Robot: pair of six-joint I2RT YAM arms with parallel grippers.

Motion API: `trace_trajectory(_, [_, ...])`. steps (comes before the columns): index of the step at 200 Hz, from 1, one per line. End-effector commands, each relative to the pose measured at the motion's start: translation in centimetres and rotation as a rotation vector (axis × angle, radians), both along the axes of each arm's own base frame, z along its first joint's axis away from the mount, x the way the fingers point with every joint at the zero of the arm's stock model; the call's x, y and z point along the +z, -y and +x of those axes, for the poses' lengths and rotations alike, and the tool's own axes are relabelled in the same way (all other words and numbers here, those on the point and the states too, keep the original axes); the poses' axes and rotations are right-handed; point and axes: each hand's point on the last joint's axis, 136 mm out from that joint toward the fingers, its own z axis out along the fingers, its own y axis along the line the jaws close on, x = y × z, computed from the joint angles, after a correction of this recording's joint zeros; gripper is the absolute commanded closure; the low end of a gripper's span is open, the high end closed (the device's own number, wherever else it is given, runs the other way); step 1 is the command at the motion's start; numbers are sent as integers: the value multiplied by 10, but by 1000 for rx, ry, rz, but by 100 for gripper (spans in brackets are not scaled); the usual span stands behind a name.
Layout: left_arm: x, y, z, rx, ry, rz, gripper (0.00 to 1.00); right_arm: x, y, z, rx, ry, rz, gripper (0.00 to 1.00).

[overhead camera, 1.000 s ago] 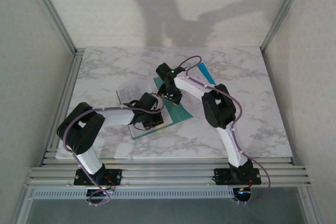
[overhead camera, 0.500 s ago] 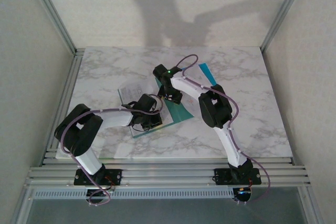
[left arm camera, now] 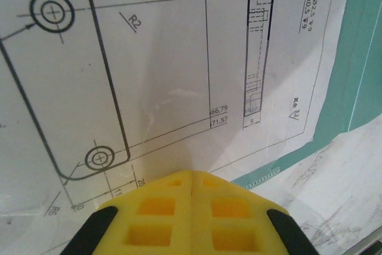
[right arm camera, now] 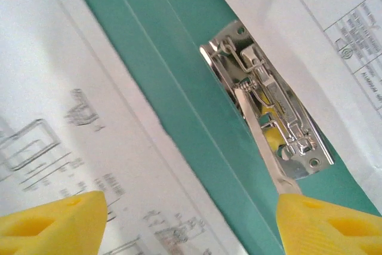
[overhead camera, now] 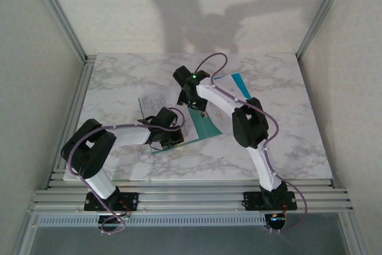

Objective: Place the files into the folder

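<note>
Where folder point(right arm camera: 179, 82) lies open, right jaws gape over its clip point(right arm camera: 268, 108).

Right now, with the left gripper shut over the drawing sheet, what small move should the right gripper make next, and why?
Probably lower the right gripper onto the metal clip. Its jaws stand open above the folder at the centre fold, and the clip's long lever points toward one finger. The shut left gripper is down at the drawing sheet lying on the folder.

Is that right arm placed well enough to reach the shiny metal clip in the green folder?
Probably yes: the right gripper hangs open over the clip, with nothing between them.
</note>
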Motion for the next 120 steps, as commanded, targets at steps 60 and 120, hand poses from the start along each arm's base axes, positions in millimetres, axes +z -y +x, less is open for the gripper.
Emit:
trace_trajectory(60, [-7,-9,-7,15,-32,46,100,24,25,-36,-152,-49,284,16])
trace_trajectory(120, [-7,-11,-8,2,-37,61,100,9,-12,-17,-153,-113,409,17])
